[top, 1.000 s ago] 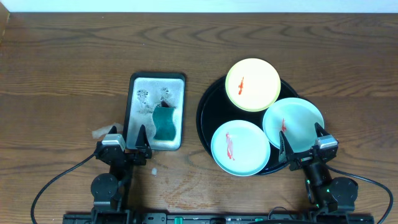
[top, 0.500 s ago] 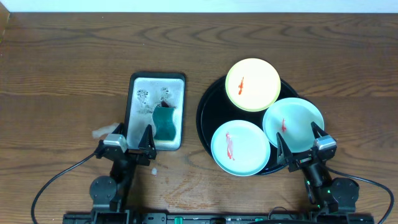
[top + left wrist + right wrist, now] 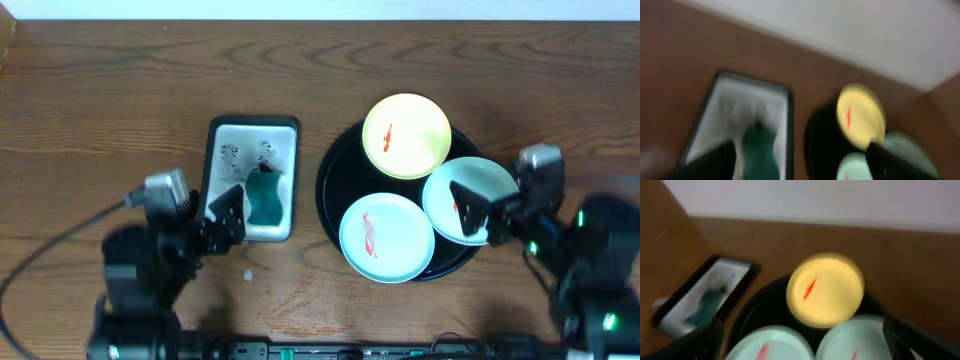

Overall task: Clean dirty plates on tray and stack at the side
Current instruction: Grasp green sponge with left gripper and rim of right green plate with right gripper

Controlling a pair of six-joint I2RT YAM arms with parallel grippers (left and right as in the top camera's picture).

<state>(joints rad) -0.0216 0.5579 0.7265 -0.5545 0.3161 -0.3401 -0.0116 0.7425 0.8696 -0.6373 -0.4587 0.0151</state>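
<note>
Both arms stand higher and farther forward than before (wrist views blurred). Spread wide, the left gripper [image 3: 226, 214] overhangs the soapy tray [image 3: 280, 140]; the right gripper [image 3: 476, 213], also spread, overhangs a mint-blue plate [image 3: 482, 171].

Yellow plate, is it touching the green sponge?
Apart. The overhead view shows the yellow plate on the black tray and the green sponge in the silvery tray, with a strip of table between the two trays.
</note>
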